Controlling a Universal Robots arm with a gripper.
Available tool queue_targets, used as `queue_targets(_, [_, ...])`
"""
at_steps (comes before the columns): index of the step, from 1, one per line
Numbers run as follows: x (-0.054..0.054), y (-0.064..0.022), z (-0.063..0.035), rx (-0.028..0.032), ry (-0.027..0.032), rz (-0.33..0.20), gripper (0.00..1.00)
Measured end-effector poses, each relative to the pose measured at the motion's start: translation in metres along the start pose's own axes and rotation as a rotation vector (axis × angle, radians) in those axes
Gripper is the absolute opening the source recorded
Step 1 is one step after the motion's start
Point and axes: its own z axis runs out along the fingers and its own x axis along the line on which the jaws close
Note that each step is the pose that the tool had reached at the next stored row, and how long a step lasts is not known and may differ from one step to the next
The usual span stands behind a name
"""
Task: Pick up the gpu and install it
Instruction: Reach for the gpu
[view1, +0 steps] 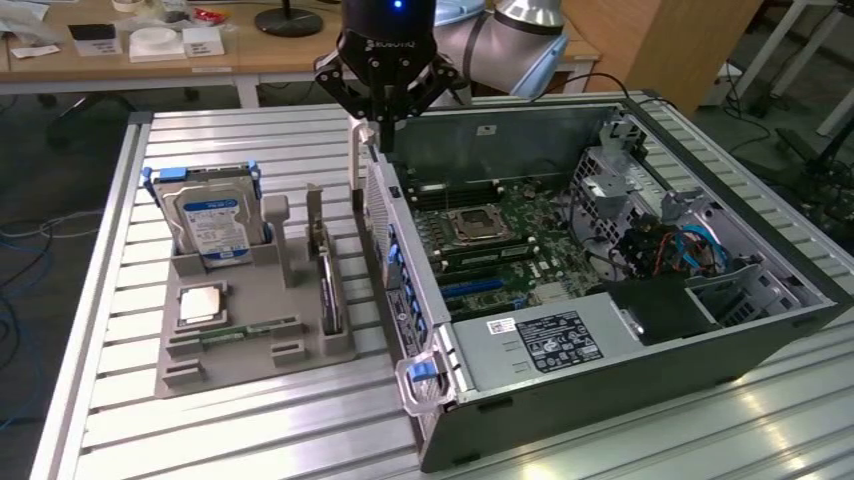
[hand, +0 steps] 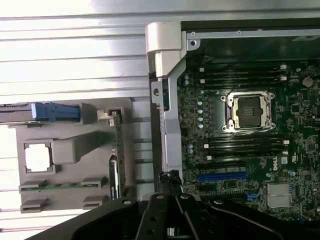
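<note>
With its fingers shut on nothing, the end effector hangs over the computer case rim while the gpu stands on edge in the grey holder beside it, so descending closed could knock the thin card askew.

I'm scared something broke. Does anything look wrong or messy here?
Nothing looks broken or spilled. The computer case lies open on its side, its processor socket empty, but the gpu and hard drive stand neatly in the gray holder.
</note>
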Motion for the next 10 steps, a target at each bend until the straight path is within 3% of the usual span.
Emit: queue_targets(10, [0.0018, -0.0001, 0.0, 0.0, 0.0, 0.0, 0.11])
